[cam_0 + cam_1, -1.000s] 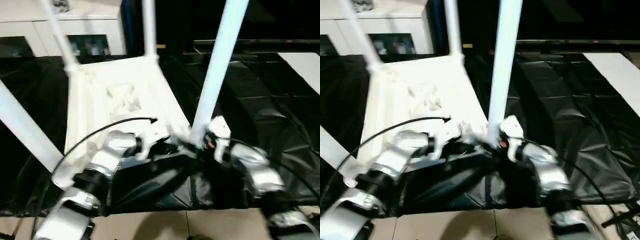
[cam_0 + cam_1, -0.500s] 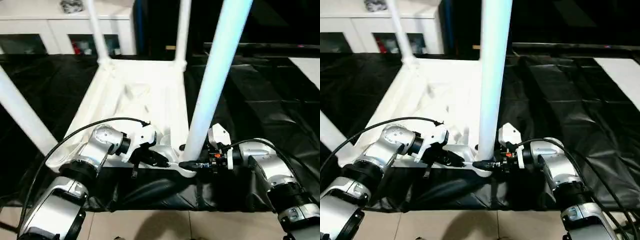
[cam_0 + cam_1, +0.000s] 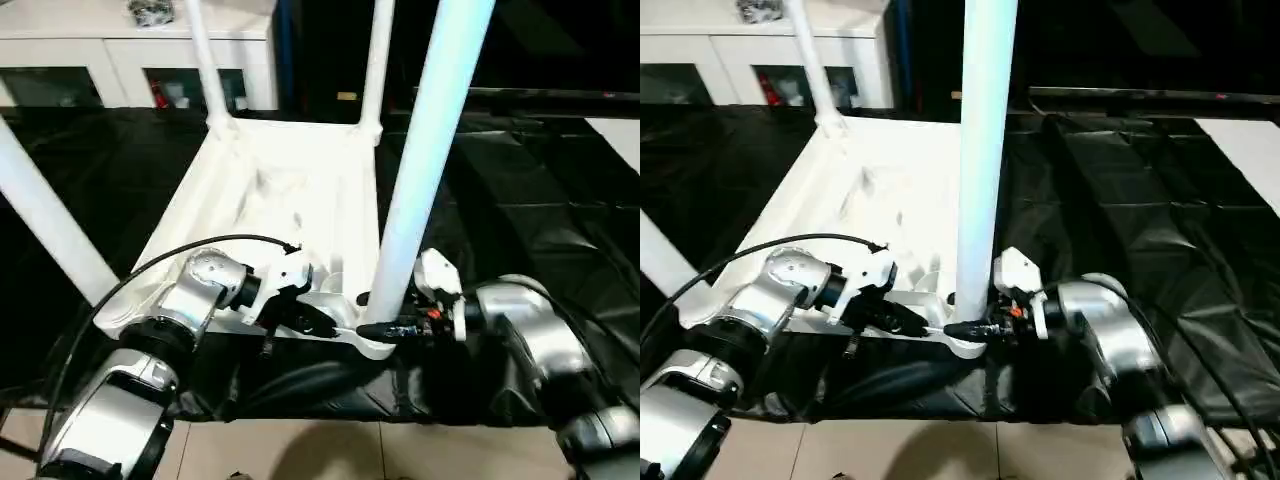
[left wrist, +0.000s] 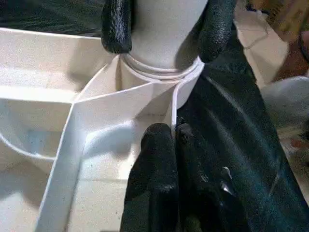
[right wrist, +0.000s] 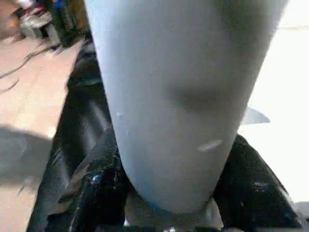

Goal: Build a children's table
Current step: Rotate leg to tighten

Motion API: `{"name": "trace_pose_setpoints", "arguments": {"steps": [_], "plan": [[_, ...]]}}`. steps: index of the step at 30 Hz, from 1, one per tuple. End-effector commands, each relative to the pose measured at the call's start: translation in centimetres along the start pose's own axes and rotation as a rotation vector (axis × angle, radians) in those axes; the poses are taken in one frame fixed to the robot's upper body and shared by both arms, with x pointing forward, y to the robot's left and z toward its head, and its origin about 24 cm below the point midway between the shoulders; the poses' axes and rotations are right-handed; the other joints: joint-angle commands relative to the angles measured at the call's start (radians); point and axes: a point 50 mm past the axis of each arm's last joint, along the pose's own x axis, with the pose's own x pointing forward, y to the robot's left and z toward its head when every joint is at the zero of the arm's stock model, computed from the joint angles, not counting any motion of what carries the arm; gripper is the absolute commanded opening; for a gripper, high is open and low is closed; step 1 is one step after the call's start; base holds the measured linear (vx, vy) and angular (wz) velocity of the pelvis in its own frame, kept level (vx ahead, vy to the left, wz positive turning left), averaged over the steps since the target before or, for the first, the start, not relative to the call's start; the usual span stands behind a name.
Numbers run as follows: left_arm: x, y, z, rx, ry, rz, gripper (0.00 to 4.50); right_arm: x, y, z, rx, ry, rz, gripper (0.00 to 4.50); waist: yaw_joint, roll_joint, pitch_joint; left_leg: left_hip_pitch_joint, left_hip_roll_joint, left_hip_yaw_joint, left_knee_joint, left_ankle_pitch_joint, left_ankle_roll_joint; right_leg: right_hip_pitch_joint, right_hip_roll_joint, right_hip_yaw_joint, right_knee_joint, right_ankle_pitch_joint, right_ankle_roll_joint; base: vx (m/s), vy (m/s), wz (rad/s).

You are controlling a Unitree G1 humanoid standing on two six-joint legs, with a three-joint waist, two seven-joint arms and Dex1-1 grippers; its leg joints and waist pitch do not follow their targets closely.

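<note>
- Upside down on the black sheet (image 3: 540,200): white plastic tabletop (image 3: 290,190), ribbed underside up, probably light and stiff.
- Upright in the near corner socket (image 3: 372,340): smooth tubular leg (image 3: 425,150), likely slippery; best taken low.
- Clamped around that leg's base: right gripper (image 4: 164,29).
- Fingers together, pinching the tabletop's thin rim: left gripper (image 4: 166,159).

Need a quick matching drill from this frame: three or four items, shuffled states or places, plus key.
Items
1. left gripper
2. right gripper
3. tabletop
4. cabinet

States
A. underside up on the black sheet
B. fingers either side of the near leg's base
C. shut on the tabletop's thin rim
D. behind the work, glass doors

Pairs: 1-C, 2-B, 3-A, 4-D
</note>
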Motion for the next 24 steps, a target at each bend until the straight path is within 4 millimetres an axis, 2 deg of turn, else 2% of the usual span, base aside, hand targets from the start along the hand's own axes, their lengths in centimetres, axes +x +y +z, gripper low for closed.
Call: {"name": "trace_pose_setpoints", "arguments": {"steps": [1, 2, 3, 4, 5, 6, 7, 8, 11, 12, 13, 16, 18, 19, 20, 21, 22, 23, 24], "plan": [[0.4, 0.8, 0.9, -0.002, -0.042, 0.157, 0.0, 1.3, 1.0, -1.2, 0.092, -0.036, -0.043, 1.99, -0.008, -0.009, -0.054, 0.011, -0.001, 0.019, -0.073, -0.326, 0.05, 0.048, -0.009, 0.018, -0.064, -0.3, -0.225, 0.0, 0.0, 0.0], [0.7, 0.8, 1.0, -0.008, -0.05, 0.182, 0.0, 1.4, 1.0, -1.5, 0.095, -0.042, -0.105, 1.99, -0.008, -0.009, -0.052, 0.013, -0.001, 0.018, -0.075, -0.345, 0.042, 0.045, -0.011, 0.019, -0.067, -0.331, -0.216, 0.0, 0.0, 0.0], [1.0, 0.8, 1.1, -0.013, -0.058, 0.206, 0.0, 1.5, 0.9, -1.7, 0.099, -0.047, -0.162, 1.98, -0.014, -0.009, -0.049, 0.014, -0.004, 0.015, -0.077, -0.387, 0.028, 0.041, -0.011, 0.017, -0.076, -0.408, -0.188, 0.0, 0.0, 0.0], [1.2, 0.8, 1.2, -0.019, -0.065, 0.22, 0.0, 1.7, 0.8, -1.8, 0.108, -0.051, -0.208, 1.98, -0.024, -0.008, -0.047, 0.016, -0.005, 0.01, -0.081, -0.422, 0.011, 0.039, -0.01, 0.015, -0.082, -0.465, -0.163, 0.0, 0.0, 0.0], [1.6, 0.8, 1.4, -0.027, -0.074, 0.248, 0.0, 1.9, 0.6, -1.9, 0.124, -0.055, -0.27, 1.98, -0.032, -0.007, -0.046, 0.017, -0.008, 0.007, -0.081, -0.446, 0.003, 0.036, -0.009, 0.012, -0.088, -0.512, -0.139, 0.0, 0.0, 0.0], [1.9, 0.9, 1.5, -0.04, -0.084, 0.286, 0.0, 2.1, 0.4, -2.0, 0.14, -0.064, -0.346, 1.98, -0.038, -0.007, -0.045, 0.015, -0.009, 0.005, -0.081, -0.454, -0.002, 0.035, -0.01, 0.012, -0.089, -0.531, -0.13, 0.0, 0.0, 0.0], [2.3, 0.9, 1.7, -0.048, -0.089, 0.313, 0.0, 2.3, 0.2, -2.1, 0.152, -0.078, -0.403, 1.97, -0.05, -0.008, -0.043, 0.015, -0.012, 0.002, -0.081, -0.476, -0.006, 0.032, -0.009, 0.006, -0.098, -0.582, -0.106, 0.0, 0.0, 0.0], [2.6, 0.8, 1.8, -0.051, -0.091, 0.329, 0.0, 2.5, 0.0, -2.1, 0.169, -0.094, -0.449, 1.96, -0.056, -0.002, -0.044, 0.018, -0.015, 0.0, -0.079, -0.486, -0.006, 0.029, -0.008, 0.003, -0.102, -0.603, -0.096, 0.0, 0.0, 0.0], [4.2, 0.6, 2.2, -0.088, -0.113, 0.41, 0.0, 3.7, -1.3, -2.0, 0.255, -0.139, -0.68, 1.95, -0.092, -0.003, -0.043, 0.007, -0.018, -0.01, -0.081, -0.502, -0.008, 0.034, -0.009, -0.013, -0.113, -0.645, -0.065, 0.0, 0.0, 0.0], [4.6, 0.5, 2.3, -0.089, -0.108, 0.435, 0.0, 4.2, -1.6, -1.9, 0.262, -0.135, -0.74, 1.95, -0.096, 0.01, -0.042, 0.009, -0.019, -0.012, -0.08, -0.513, -0.009, 0.033, -0.009, -0.015, -0.114, -0.648, -0.063, 0.0, 0.0, 0.0], [4.7, 0.5, 2.4, -0.089, -0.104, 0.449, 0.0, 4.6, -1.8, -1.8, 0.259, -0.13, -0.77, 1.95, -0.115, 0.006, -0.042, 0.008, -0.019, -0.016, -0.082, -0.532, -0.013, 0.033, -0.007, -0.021, -0.119, -0.639, -0.064, 0.0, 0.0, 0.0], [5.1, 0.4, 2.6, -0.08, -0.105, 0.465, 0.0, 5.5, -1.9, -1.2, 0.267, -0.148, -0.801, 1.95, -0.139, 0.008, -0.04, 0.01, -0.021, -0.021, -0.081, -0.574, 0.003, 0.032, -0.006, -0.03, -0.129, -0.632, -0.072, 0.0, 0.0, 0.0], [5.3, 0.1, 2.8, -0.074, -0.115, 0.439, 0.0, 6.0, -2.0, -0.6, 0.246, -0.155, -0.819, 1.95, -0.145, 0.011, -0.04, 0.009, -0.019, -0.025, -0.084, -0.58, 0.009, 0.038, -0.011, -0.036, -0.13, -0.62, -0.08, 0.0, 0.0, 0.0], [5.3, -0.1, 2.8, -0.067, -0.115, 0.423, 0.0, 5.9, -2.1, -0.5, 0.214, -0.141, -0.825, 1.95, -0.154, 0.014, -0.041, 0.003, -0.017, -0.029, -0.089, -0.582, 0.006, 0.045, -0.012, -0.038, -0.126, -0.586, -0.089, 0.0, 0.0, 0.0], [5.3, -0.1, 2.8, -0.067, -0.115, 0.421, 0.0, 5.9, -2.1, -0.5, 0.211, -0.14, -0.826, 1.95, -0.155, 0.012, -0.041, 0.002, -0.015, -0.03, -0.09, -0.582, 0.005, 0.045, -0.012, -0.037, -0.124, -0.568, -0.095, 0.0, 0.0, 0.0], [5.2, -0.3, 2.7, -0.063, -0.111, 0.415, 0.0, 5.8, -2.0, -0.4, 0.177, -0.128, -0.821, 1.95, -0.158, 0.01, -0.042, 0.008, -0.016, -0.026, -0.088, -0.585, 0.007, 0.038, -0.012, -0.032, -0.123, -0.541, -0.112, 0.0, 0.0, 0.0], [4.9, -0.4, 2.4, -0.057, -0.103, 0.41, 0.0, 5.2, -1.9, -0.5, 0.137, -0.115, -0.793, 2.51, -0.16, 0.009, -0.043, 0.007, -0.016, -0.025, -0.087, -0.578, 0.012, 0.04, -0.012, -0.029, -0.119, -0.522, -0.126, 0.0, 0.0, 0.0], [4.7, -0.4, 2.3, -0.055, -0.102, 0.408, 0.0, 5.0, -1.9, -0.6, 0.125, -0.111, -0.79, 2.64, -0.161, 0.01, -0.044, 0.0, -0.015, -0.024, -0.089, -0.556, 0.019, 0.045, -0.013, -0.025, -0.113, -0.494, -0.138, 0.0, 0.0, 0.0], [4.5, -0.5, 2.1, -0.055, -0.097, 0.407, 0.0, 4.7, -1.8, -0.7, 0.107, -0.103, -0.763, 2.64, -0.16, 0.009, -0.046, -0.001, -0.014, -0.023, -0.089, -0.544, 0.021, 0.047, -0.013, -0.023, -0.11, -0.474, -0.144, 0.0, 0.0, 0.0]]}}
